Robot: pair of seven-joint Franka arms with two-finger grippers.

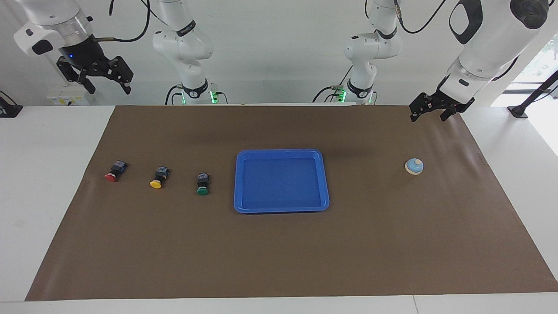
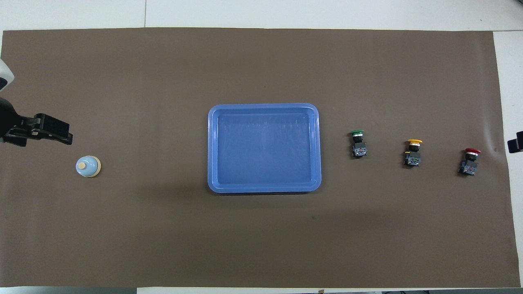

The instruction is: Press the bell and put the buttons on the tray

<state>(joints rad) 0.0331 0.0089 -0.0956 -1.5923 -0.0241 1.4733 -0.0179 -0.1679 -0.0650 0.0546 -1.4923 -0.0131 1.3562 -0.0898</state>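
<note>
The blue tray (image 1: 281, 152) (image 2: 263, 107) lies at the middle of the brown mat with nothing in it. Toward the right arm's end, three buttons lie in a row on their sides, caps pointing away from the robots: green (image 1: 202, 183) (image 2: 358, 143) closest to the tray, then yellow (image 1: 159, 176) (image 2: 412, 152), then red (image 1: 114, 172) (image 2: 470, 161). The bell (image 1: 414, 166) (image 2: 88, 166) stands toward the left arm's end. My left gripper (image 1: 428, 117) (image 2: 61, 134) hangs open over the mat close to the bell, not touching it. My right gripper (image 1: 110, 89) (image 2: 515, 143) waits open, high over the white table.
A brown mat (image 1: 279, 253) covers most of the white table (image 1: 43, 174). Both arm bases (image 1: 196, 91) stand at the robots' edge. A black stand (image 1: 521, 109) and a dark object (image 1: 6, 109) sit at the table's ends.
</note>
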